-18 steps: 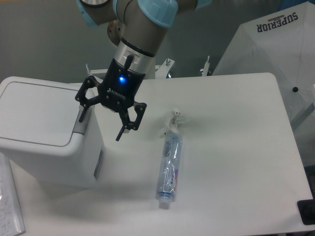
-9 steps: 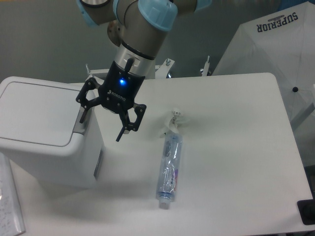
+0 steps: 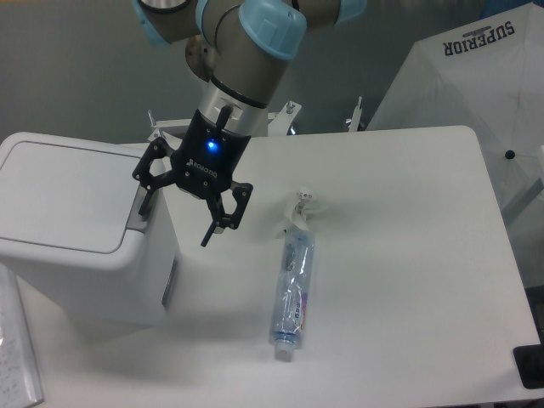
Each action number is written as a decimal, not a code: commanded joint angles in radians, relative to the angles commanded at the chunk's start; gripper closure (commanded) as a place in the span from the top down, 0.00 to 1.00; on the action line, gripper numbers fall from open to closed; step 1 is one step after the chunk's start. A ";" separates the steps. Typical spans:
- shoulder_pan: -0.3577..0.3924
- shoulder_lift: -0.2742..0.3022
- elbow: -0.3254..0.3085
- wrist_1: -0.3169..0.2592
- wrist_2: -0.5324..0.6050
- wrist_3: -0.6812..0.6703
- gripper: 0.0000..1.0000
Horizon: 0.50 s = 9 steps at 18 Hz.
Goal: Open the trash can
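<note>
The trash can is a large white boxy bin at the left of the table, its flat lid down. Its grey push tab sits at the lid's right edge. My gripper is open, pointing down beside the bin's right edge. One finger hangs just over the grey tab, and I cannot tell if it touches it. The other finger is out over the table to the right. Nothing is held.
A crushed clear plastic bottle lies on the white table right of the gripper. A white umbrella-like cover stands at the back right. A transparent sheet lies at the lower left corner.
The gripper has shifted very slightly to the right and down; its fingers stay open. The lid has not moved.
</note>
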<state>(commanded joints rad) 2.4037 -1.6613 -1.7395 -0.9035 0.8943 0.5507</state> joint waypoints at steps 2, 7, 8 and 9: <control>0.000 -0.002 0.000 0.000 0.000 0.000 1.00; -0.002 0.000 -0.003 -0.002 0.000 0.000 1.00; 0.000 0.000 0.001 -0.003 0.000 0.000 1.00; 0.000 0.003 0.008 -0.005 0.000 -0.002 1.00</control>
<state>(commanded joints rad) 2.4037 -1.6583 -1.7319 -0.9081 0.8943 0.5492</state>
